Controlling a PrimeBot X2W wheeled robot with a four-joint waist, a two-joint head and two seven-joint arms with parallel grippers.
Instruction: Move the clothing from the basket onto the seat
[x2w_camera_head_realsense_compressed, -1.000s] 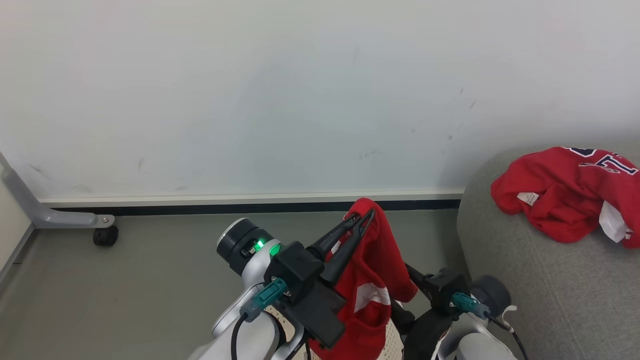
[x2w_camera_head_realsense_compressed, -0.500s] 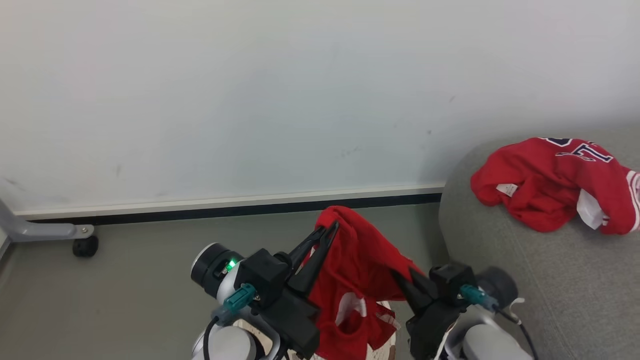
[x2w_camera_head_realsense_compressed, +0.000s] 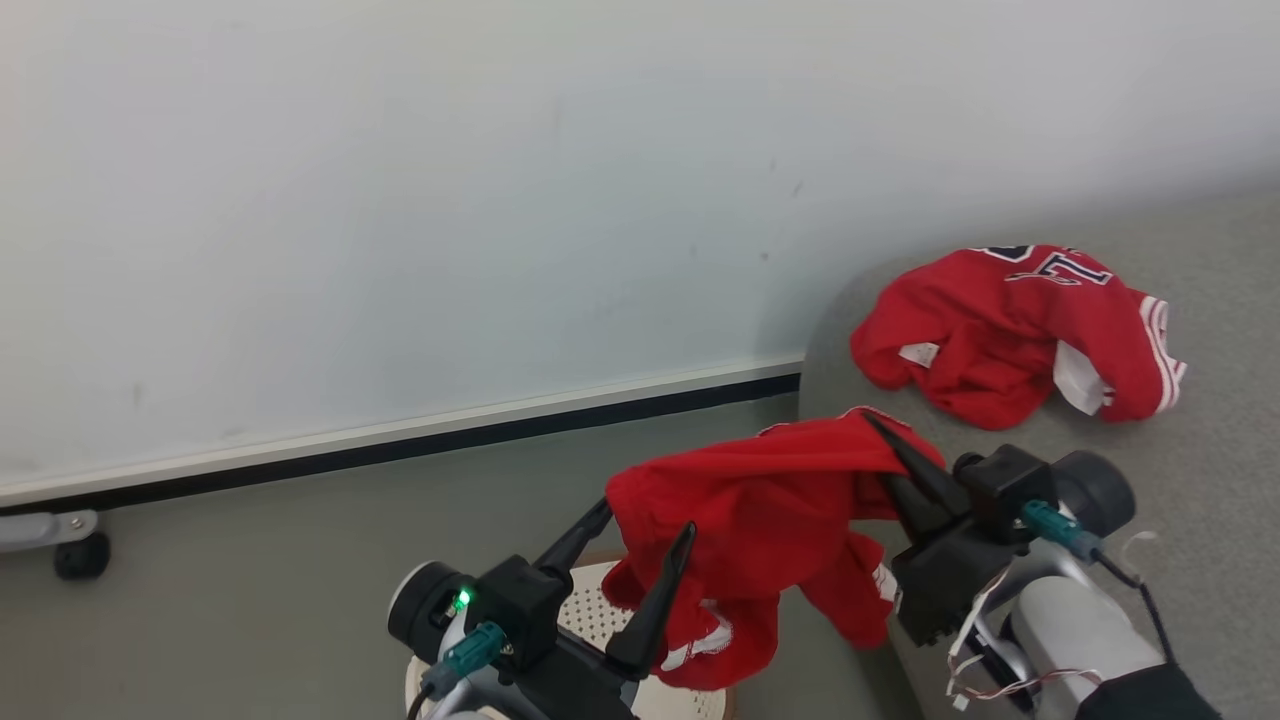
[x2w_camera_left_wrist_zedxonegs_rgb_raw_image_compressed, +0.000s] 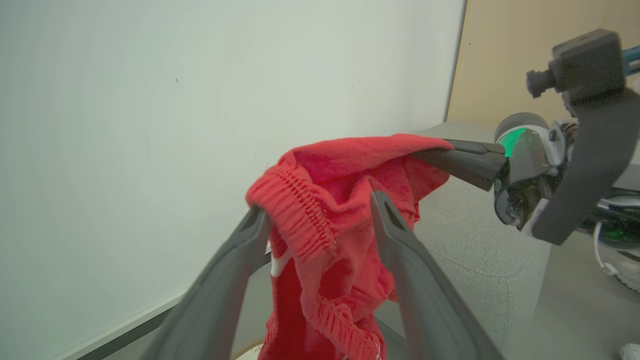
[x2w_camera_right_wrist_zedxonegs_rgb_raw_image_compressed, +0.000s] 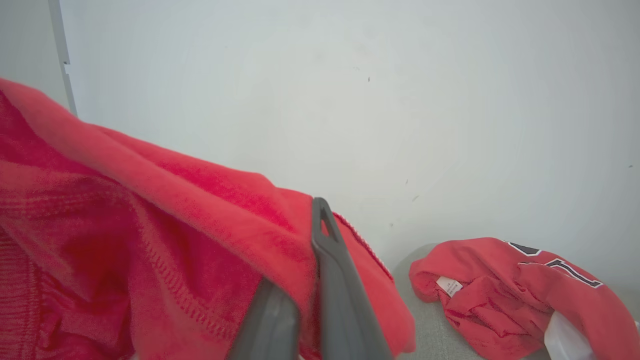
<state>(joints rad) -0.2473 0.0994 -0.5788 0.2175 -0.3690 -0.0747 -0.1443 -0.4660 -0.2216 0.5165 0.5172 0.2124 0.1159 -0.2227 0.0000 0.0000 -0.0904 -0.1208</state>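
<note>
Now your right hand (x2w_camera_head_realsense_compressed: 892, 445) is pressed together, pinching one edge of a red garment (x2w_camera_head_realsense_compressed: 760, 510) and holding it in the air between the basket (x2w_camera_head_realsense_compressed: 592, 612) and the seat (x2w_camera_head_realsense_compressed: 1200, 500). Your left hand (x2w_camera_head_realsense_compressed: 645, 522) stands spread, one dark finger on either side of the garment's gathered waistband. The waistband hangs between them unpinched, brushing one fingertip. By the look of it, the hand nearer the seat bears the weight, ready for the carry across. The cloth's lower folds dangle just above the cream perforated basket. A second red garment (x2w_camera_head_realsense_compressed: 1010, 330), with navy lettering, lies crumpled on the grey seat, so about half the job appears done.
</note>
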